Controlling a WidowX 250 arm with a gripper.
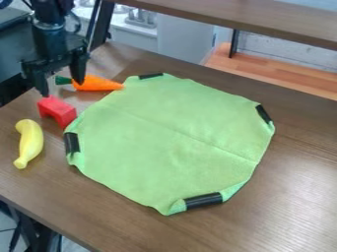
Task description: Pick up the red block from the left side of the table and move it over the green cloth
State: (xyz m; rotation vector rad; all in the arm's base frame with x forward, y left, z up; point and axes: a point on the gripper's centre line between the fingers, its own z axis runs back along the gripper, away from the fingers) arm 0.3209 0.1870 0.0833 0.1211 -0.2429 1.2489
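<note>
The black gripper [63, 88] hangs at the upper left of the camera view, open, with its two fingers apart and nothing between them. Its right finger is close to the orange toy carrot [97, 83], whose green top points left. Just below the gripper lies a red arch-shaped block [58, 110]. A yellow toy banana [29, 143] rests further down at the left. The green cloth [170, 140] is spread flat to the right of these, with black tape at several of its edges. Whether the gripper touches the carrot, I cannot tell.
The brown wooden table [302, 182] carries everything. A raised shelf [263, 20] runs along the back, over a lighter wooden surface [270, 76]. Behind the arm at the far left stands a dark grey box-like object [15, 47].
</note>
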